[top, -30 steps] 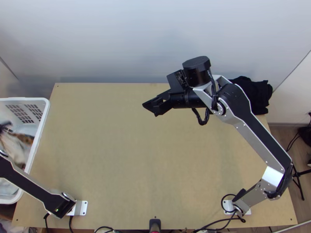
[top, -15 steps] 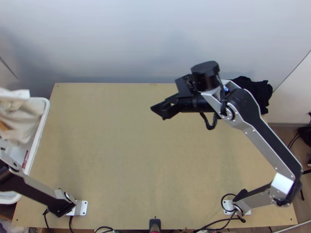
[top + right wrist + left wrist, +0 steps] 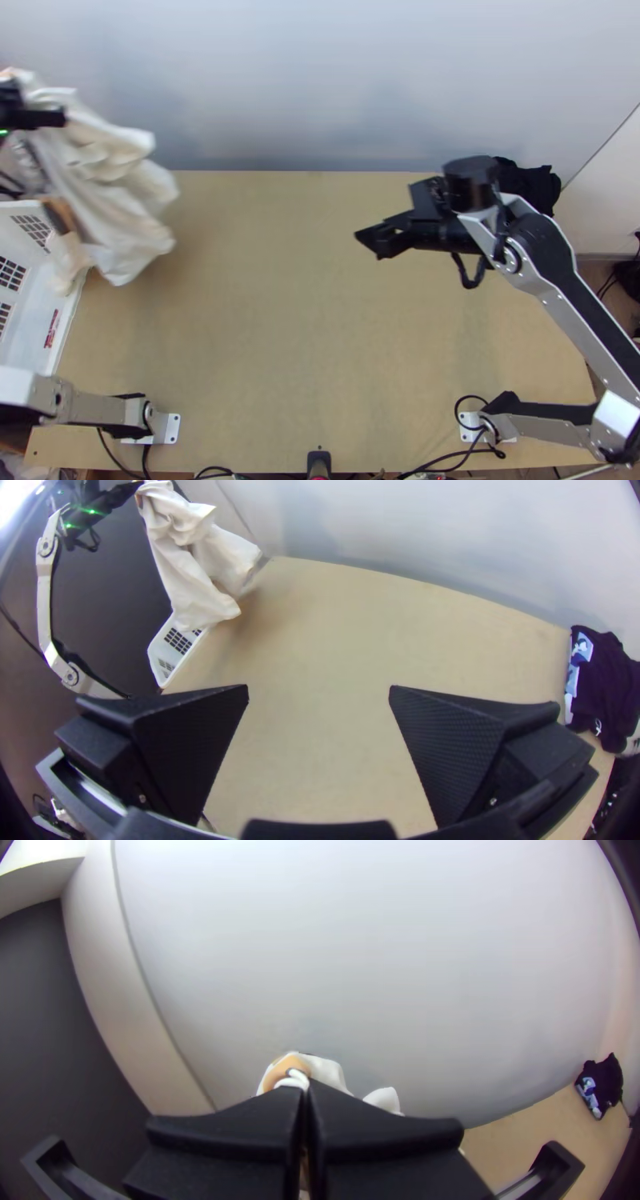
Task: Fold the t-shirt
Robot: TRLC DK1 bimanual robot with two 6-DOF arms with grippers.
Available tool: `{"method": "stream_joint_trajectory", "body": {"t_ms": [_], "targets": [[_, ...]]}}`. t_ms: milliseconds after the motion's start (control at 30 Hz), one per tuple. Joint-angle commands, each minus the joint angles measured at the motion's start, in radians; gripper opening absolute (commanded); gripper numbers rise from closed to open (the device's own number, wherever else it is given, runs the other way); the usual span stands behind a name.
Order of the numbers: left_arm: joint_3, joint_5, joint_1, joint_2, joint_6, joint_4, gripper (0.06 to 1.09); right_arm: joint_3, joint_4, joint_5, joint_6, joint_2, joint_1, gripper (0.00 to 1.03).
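White and bunched, the shirt [image 3: 120, 184] hangs over the basket [image 3: 36, 324] and the counter's [image 3: 320, 320] edge, pinched in the left claw [image 3: 307, 1085], while the right claw [image 3: 319, 692] gapes wide; this looks like the fetching step, and next it wants lowering and spreading flat before any fold.

Off-white cloth [image 3: 116, 216], tan table [image 3: 280, 320]

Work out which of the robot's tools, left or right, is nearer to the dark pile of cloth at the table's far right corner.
Right. The right tool hangs over the table, left of the dark pile; the left tool is beyond the far left corner.
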Motion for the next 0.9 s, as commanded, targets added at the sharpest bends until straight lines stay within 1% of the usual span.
{"method": "stream_joint_trajectory", "body": {"t_ms": [0,100,200,233,300,400,467,600,700,767,867], "targets": [[-0.006,-0.149,-0.369,-0.028,-0.009,0.096,0.10,-0.182,0.054,0.001,0.000,-0.122,-0.127,0.98],[-0.006,-0.181,-0.494,-0.026,-0.008,0.202,0.10,-0.271,0.118,-0.001,0.011,-0.175,-0.209,0.98],[-0.022,-0.184,-0.620,-0.025,-0.003,0.284,0.10,-0.382,0.218,-0.001,0.021,-0.237,-0.274,0.98],[-0.045,-0.184,-0.668,-0.025,-0.003,0.304,0.10,-0.409,0.230,-0.001,0.024,-0.252,-0.299,0.98],[-0.081,-0.189,-0.735,-0.008,-0.012,0.314,0.10,-0.448,0.238,-0.002,0.024,-0.271,-0.339,0.98],[-0.112,-0.235,-0.861,0.035,-0.031,0.317,0.10,-0.484,0.238,-0.010,0.024,-0.294,-0.408,0.98],[-0.111,-0.247,-0.919,0.064,-0.057,0.352,0.10,-0.500,0.239,-0.012,0.023,-0.309,-0.454,0.98],[-0.097,-0.259,-1.048,0.121,-0.055,0.488,0.10,-0.538,0.258,-0.012,0.028,-0.320,-0.551,0.98],[-0.011,-0.263,-1.123,0.185,-0.043,0.536,0.10,-0.573,0.279,-0.012,0.046,-0.324,-0.623,0.98],[-0.002,-0.261,-1.177,0.201,-0.014,0.608,0.10,-0.598,0.299,-0.012,0.054,-0.332,-0.666,0.98],[-0.002,-0.259,-1.235,0.208,-0.001,0.718,0.10,-0.632,0.316,-0.013,0.055,-0.350,-0.710,0.98]]}}
